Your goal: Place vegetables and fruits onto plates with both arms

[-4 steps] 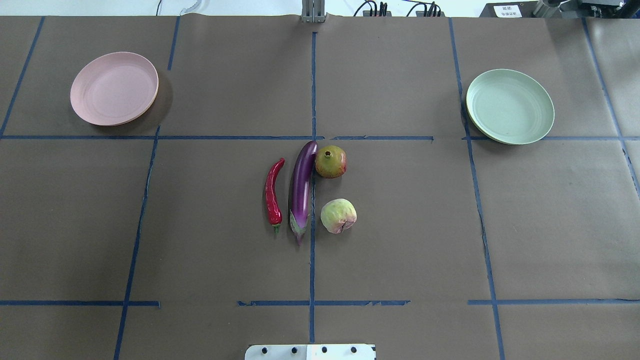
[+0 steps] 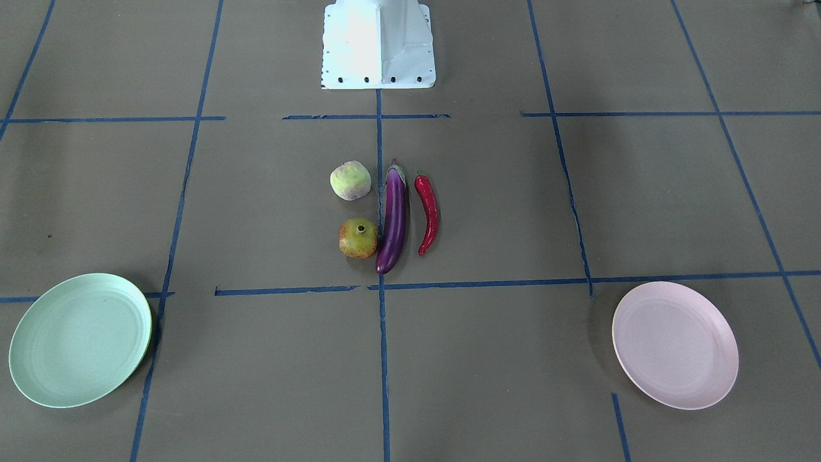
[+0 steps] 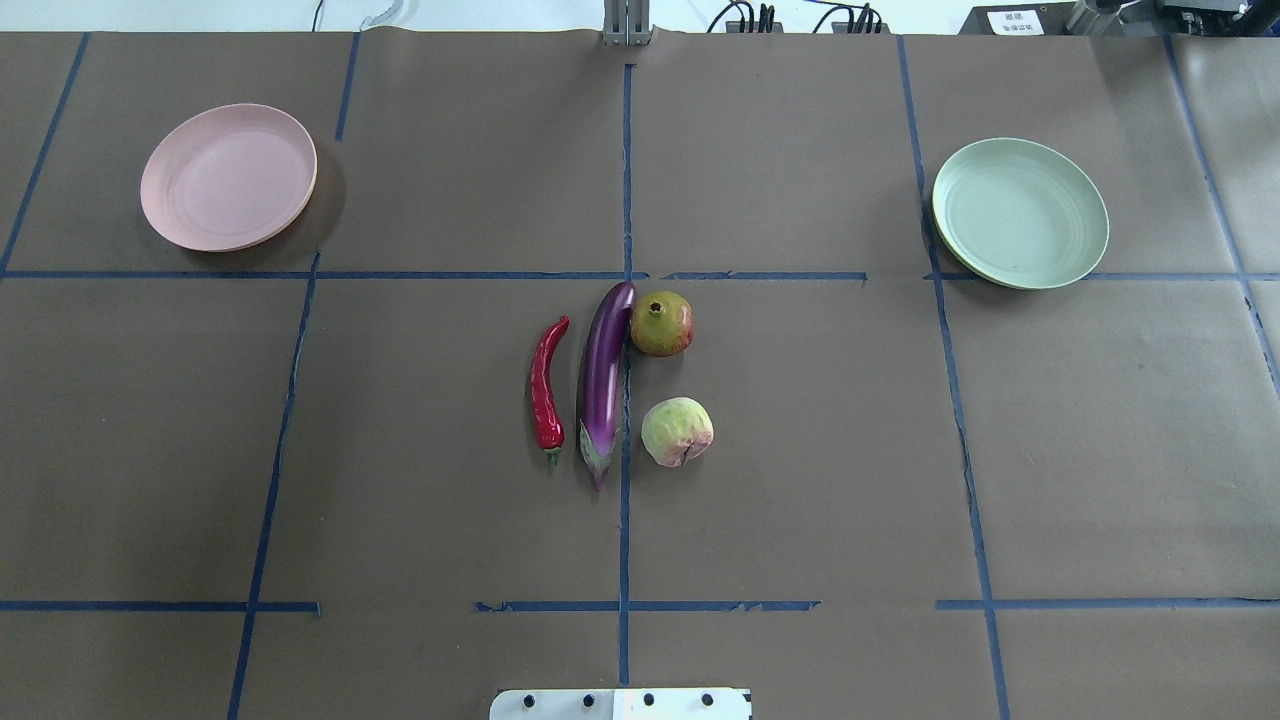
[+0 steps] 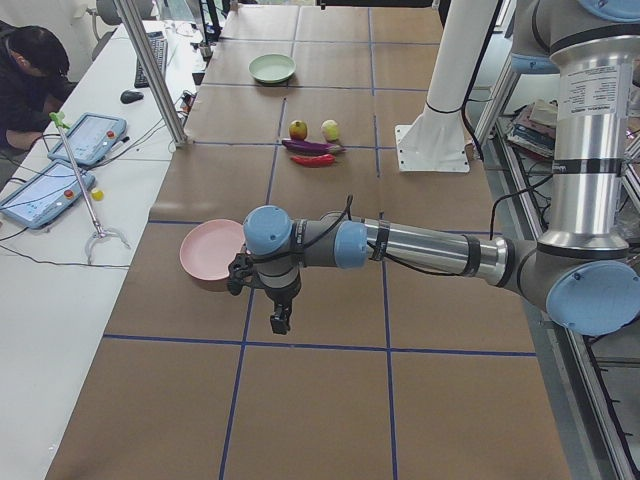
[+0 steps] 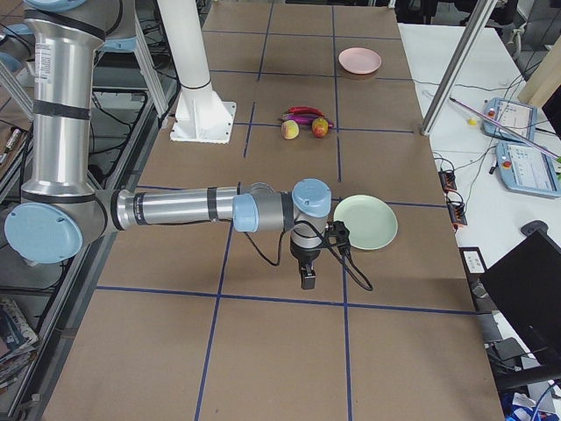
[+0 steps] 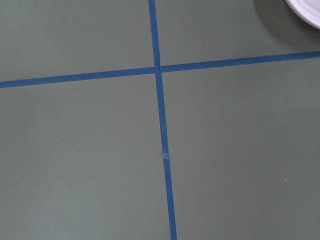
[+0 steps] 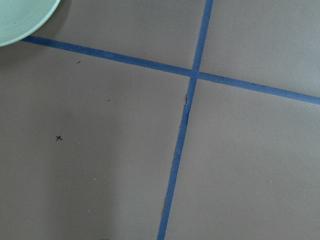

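Note:
The purple eggplant (image 3: pixel 603 380) lies mid-table. The red chili pepper (image 3: pixel 546 385) lies on its left. The yellow-green and red fruit (image 3: pixel 661 323) touches its far end on the right. The pale green fruit (image 3: pixel 677 432) sits near its cap. The pink plate (image 3: pixel 228 177) is far left and the mint green plate (image 3: pixel 1020 212) far right, both empty. Neither arm shows in the overhead view. My left gripper (image 4: pixel 281 322) hangs over the table beside the pink plate (image 4: pixel 210 252). My right gripper (image 5: pixel 308 281) hangs beside the green plate (image 5: pixel 365 221). I cannot tell whether either is open or shut.
The white base block (image 3: pixel 620 703) stands at the near table edge. Blue tape lines (image 3: pixel 625 180) grid the brown table cover. A side table with tablets (image 4: pixel 45 190) and a seated operator (image 4: pixel 25 75) is on the far side. Metal posts (image 4: pixel 150 70) stand at the table edge.

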{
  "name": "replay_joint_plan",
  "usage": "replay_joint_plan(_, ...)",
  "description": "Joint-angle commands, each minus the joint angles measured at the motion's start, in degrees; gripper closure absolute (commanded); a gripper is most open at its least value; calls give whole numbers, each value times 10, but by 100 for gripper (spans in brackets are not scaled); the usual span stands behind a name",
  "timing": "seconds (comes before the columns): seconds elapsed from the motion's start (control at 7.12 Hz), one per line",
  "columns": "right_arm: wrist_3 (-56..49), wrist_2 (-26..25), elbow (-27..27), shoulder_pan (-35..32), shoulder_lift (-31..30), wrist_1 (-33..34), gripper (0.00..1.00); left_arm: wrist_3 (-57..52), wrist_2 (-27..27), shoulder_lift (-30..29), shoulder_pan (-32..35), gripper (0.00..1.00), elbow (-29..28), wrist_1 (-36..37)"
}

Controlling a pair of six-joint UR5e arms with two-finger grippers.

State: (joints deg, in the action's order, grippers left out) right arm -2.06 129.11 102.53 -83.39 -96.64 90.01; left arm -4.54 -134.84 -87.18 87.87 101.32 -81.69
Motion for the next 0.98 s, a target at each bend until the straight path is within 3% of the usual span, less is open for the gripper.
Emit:
replay_joint_plan(0.0, 1, 0, 6, 7, 14, -11, 0, 1, 5, 3, -6, 0, 17, 2)
replay_joint_plan(0.42, 167, -1, 45, 108, 79, -54, 0, 3, 4, -15, -8, 0, 13, -21)
replay_joint_plan(0.84, 411, -10, 72, 267, 218, -67, 0, 1, -1, -16, -8, 0, 11, -26)
